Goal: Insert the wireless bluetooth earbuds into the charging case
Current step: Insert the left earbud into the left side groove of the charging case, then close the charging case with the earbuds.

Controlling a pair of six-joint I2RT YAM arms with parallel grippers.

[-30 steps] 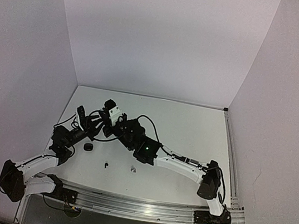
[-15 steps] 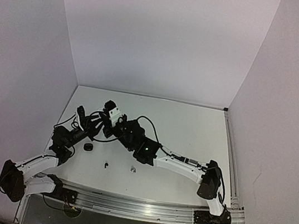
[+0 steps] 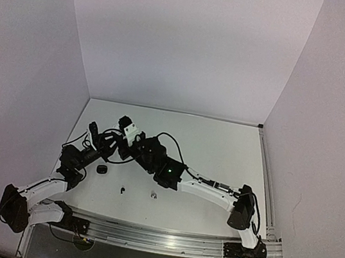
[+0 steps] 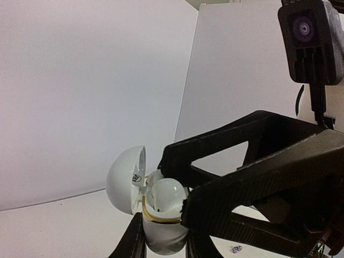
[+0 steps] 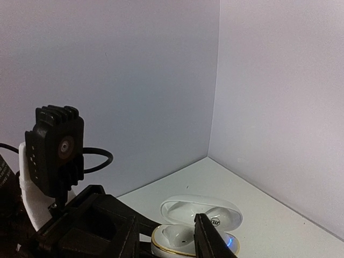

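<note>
We see the glossy white egg-shaped plastic charging case (image 4: 161, 234) held up off the flat white table (image 3: 215, 148), pinched low on its body by the closed left gripper (image 4: 164, 246), its hinged white lid (image 4: 124, 180) thrown back. A smooth round white earbud (image 4: 167, 194) sits in the case's gold-rimmed mouth. The right gripper (image 4: 176, 181) hangs over it with jaws parted, one black finger above the bud and one beside it; we cannot tell whether either finger touches it. Our worry is that the bud is not fully seated: a finger dragging across it could tip it out, and it would fall to the table. A finger catching the rim or the lid could also twist the case in its narrow, low hold. The two arms crowd each other here, fingers crossing, so any sideways move risks a knock. The lid and the fingers hide the rest of the case's inside from us. Below, near the table's front edge, lie a small black pebble-shaped case (image 3: 101, 169), a tiny black earbud (image 3: 122, 190) and a tiny greyish earbud (image 3: 153, 195), each apart and out of the way
</note>
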